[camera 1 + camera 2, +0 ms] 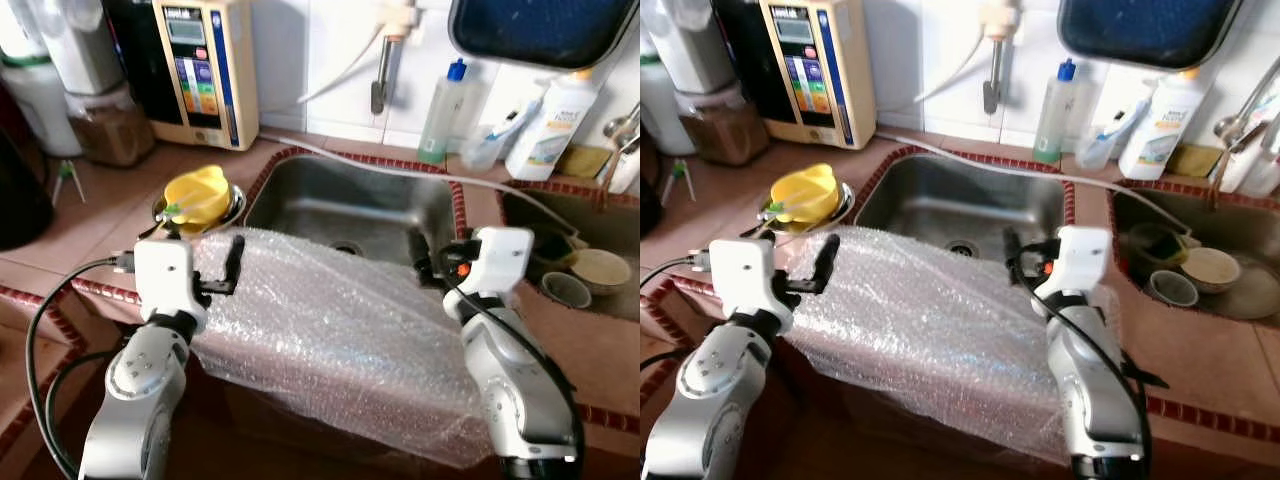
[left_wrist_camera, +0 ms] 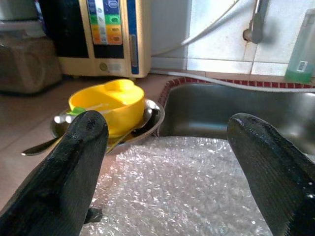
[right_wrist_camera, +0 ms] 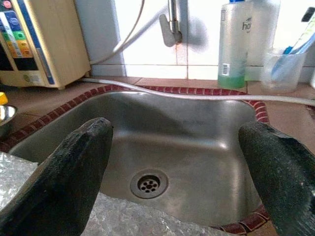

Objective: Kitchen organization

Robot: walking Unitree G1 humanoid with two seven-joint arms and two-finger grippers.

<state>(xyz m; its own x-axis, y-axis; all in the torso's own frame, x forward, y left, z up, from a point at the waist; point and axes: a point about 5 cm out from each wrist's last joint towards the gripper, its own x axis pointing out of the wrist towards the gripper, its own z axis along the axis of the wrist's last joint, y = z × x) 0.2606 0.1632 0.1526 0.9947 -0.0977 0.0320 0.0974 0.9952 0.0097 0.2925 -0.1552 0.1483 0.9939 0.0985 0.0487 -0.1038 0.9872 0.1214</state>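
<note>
I have both arms raised over a sheet of bubble wrap [image 1: 330, 330] that drapes across the front edge of the tiled surface [image 1: 90, 225] and over the near lip of the steel sink [image 1: 350, 205].

Left pincer [image 2: 167, 162]: fingers spread wide, holding nothing, hovering just above the wrap's left end. Beyond it, at about 11 o'clock from the wrap, a yellow bowl [image 1: 198, 193] sits in a steel dish [image 2: 147, 125] with a spoon [image 2: 42, 146] alongside, just beside the sink's left rim.

Right pincer [image 3: 177, 167]: also wide and empty, poised over the wrap's far right corner and looking into the basin, where the drain [image 3: 148, 184] lies bare.

Surroundings: a water ioniser unit [image 1: 205, 70] stands against the wall at 11 o'clock; a green-tinted bottle [image 1: 443, 112], a cup of toothbrushes [image 3: 281, 69] and a white bottle [image 1: 550, 125] stand at 1 o'clock. A second basin at 3 o'clock holds a bowl [image 1: 600, 268] and a small cup [image 1: 565, 288].

Assessment: the step in hand appears to be turning my body along the counter, with both arms held still and no grip made. The next move calls for turning further left with both pincers still raised and open, leaving the wrap where it lies. The film is light and slippery.
</note>
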